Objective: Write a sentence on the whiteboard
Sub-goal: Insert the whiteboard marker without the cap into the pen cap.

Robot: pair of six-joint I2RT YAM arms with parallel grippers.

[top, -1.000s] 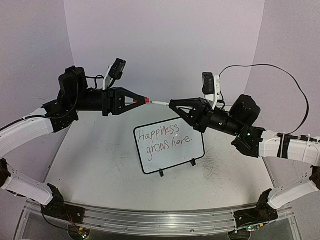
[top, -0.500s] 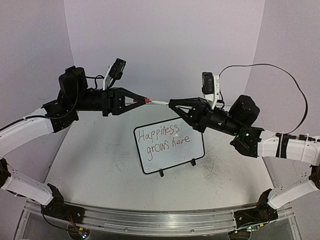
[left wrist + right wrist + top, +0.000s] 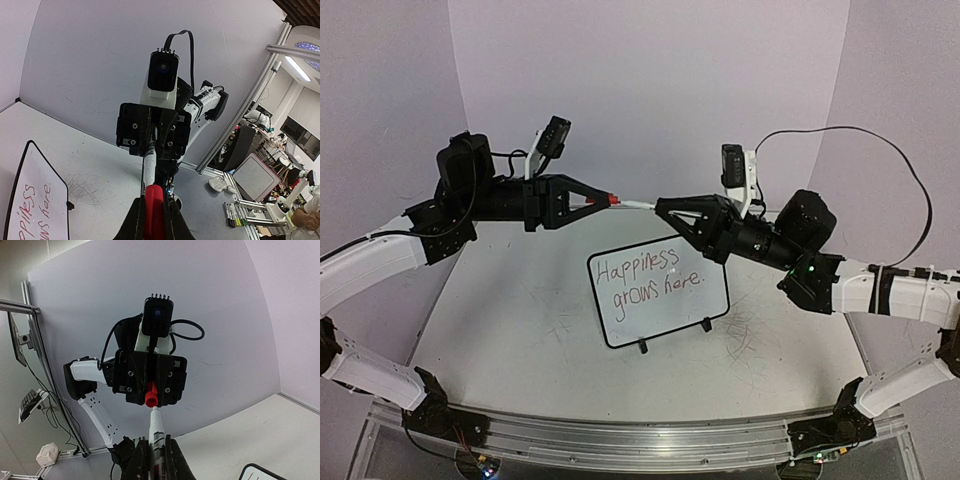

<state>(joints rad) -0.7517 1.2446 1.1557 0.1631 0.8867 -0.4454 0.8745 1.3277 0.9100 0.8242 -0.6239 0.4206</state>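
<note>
As the marker [image 3: 638, 204], clamped in the right gripper [image 3: 658, 206], is nudged closer to the cap [image 3: 613, 199] pinched by the left gripper [image 3: 604, 198], capping is judged underway, the sentence [image 3: 650, 278] complete on the board [image 3: 665, 318] below

- A pale grey table [image 3: 520, 320] is seen across the lower half of the overhead view; faint dark scuff marks [image 3: 752, 335] are spread over its right part.
- A plain lilac backdrop [image 3: 650, 90] is set behind and to both sides of it.
- An aluminium rail [image 3: 620, 432] is laid along the bottom edge.
- In the left wrist view, a slanted aluminium post [image 3: 243, 97] is seen right of centre, a strip light [image 3: 300, 67] at upper right, and a row of pens [image 3: 231, 214] at lower right.
- In the right wrist view, a keyboard [image 3: 30, 405] is seen at the left edge and a crumpled white object [image 3: 47, 455] at lower left.
</note>
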